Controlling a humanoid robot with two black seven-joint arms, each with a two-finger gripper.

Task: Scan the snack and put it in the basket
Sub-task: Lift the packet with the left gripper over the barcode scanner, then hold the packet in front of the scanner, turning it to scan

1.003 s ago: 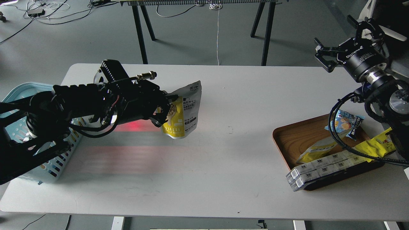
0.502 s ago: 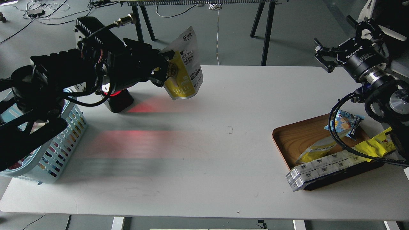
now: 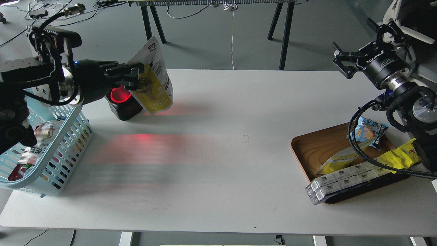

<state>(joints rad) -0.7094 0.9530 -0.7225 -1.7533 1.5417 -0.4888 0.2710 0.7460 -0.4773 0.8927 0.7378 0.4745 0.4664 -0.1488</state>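
My left gripper (image 3: 136,79) is shut on the snack (image 3: 154,81), a flat pouch with a white top, yellow bottom and a round picture of brown balls. It holds the pouch upright in the air above the table's back left, just right of a black scanner (image 3: 123,104) that glows red. The light blue basket (image 3: 68,143) stands at the table's left edge, below and left of the pouch, with some packets inside. My right gripper (image 3: 355,51) is open and empty, raised above the table's far right.
A brown wooden tray (image 3: 312,150) at the right holds a small blue packet (image 3: 367,131), yellow wrappers (image 3: 397,155) and white boxes (image 3: 344,179). Red scanner light falls on the white table (image 3: 218,164). Black table legs stand behind.
My left arm has swung up and to the left with the pouch, away from the table centre toward the basket side, uncovering the scanner. The right gripper has barely moved.
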